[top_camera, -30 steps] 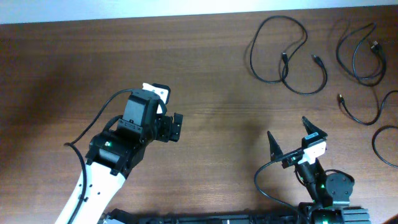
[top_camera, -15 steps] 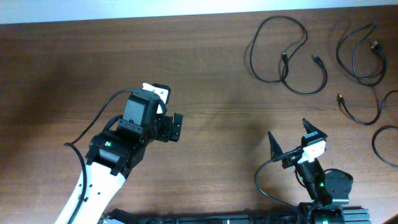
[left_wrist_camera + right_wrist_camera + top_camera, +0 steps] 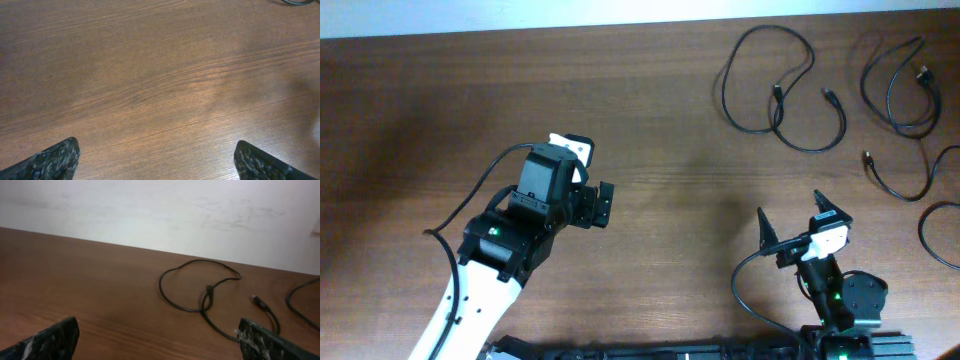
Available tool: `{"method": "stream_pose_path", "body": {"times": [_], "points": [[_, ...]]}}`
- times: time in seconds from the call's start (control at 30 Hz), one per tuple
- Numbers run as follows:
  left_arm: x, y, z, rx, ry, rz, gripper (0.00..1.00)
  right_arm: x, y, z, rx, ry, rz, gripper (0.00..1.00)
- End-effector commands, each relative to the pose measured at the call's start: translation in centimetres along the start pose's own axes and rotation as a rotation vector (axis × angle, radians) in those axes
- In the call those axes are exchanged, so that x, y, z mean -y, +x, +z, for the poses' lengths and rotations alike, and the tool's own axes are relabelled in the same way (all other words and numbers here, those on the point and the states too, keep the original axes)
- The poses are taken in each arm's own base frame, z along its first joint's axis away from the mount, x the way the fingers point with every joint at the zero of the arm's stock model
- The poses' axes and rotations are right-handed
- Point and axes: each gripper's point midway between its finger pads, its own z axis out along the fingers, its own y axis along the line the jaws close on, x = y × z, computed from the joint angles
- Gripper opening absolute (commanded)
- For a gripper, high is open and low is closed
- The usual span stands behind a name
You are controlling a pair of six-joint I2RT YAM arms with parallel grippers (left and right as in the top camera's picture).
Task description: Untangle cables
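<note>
Four thin black flexible cables [image 3: 724, 92] with small plug ends lie on the brown wooden table [image 3: 650, 90] in the overhead view. All are toward the far right corner, and each looks apart from its neighbours, so the separating seems largely done. The leftmost cord [image 3: 842, 118] crosses itself in a double loop, which may be what is left. The left gripper [image 3: 603, 205] sits well apart from them at mid-table, with the thicker black wire [image 3: 470, 190] of its arm arching beside it. The right gripper [image 3: 794, 222], fingers spread and empty, points toward the cords with nothing between. From the left wrist, the fingers [image 3: 50, 161] stand wide apart over bare wood, holding nothing. From the right wrist, the fingers [image 3: 47, 341] are also spread, and the double-looped cord [image 3: 208, 292] lies ahead, unobstructed, before a plain white wall [image 3: 150, 210].
</note>
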Motion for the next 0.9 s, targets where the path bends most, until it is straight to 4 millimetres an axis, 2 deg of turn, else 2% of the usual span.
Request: {"method": "stream_pose_path", "body": {"times": [0.0,0.1,0.23,0.87], "points": [[-0.2,-0.7,-0.6,0.027,-0.007,0.007,0.99,2.3,0.6,-0.2,-0.02,0.136,0.0,0.99],[-0.2,-0.7,-0.6,0.027,-0.007,0.007,0.99,3.8,0.9,-0.5,-0.035,0.225,0.004,0.99],[-0.2,-0.7,-0.6,0.027,-0.007,0.007,0.99,4.4,1.1,-0.6,-0.043,0.263,0.004,0.99],[-0.2,-0.7,-0.6,0.027,-0.007,0.007,0.99,4.3,1.0,-0.6,-0.037,0.256,0.027,0.99]]}}
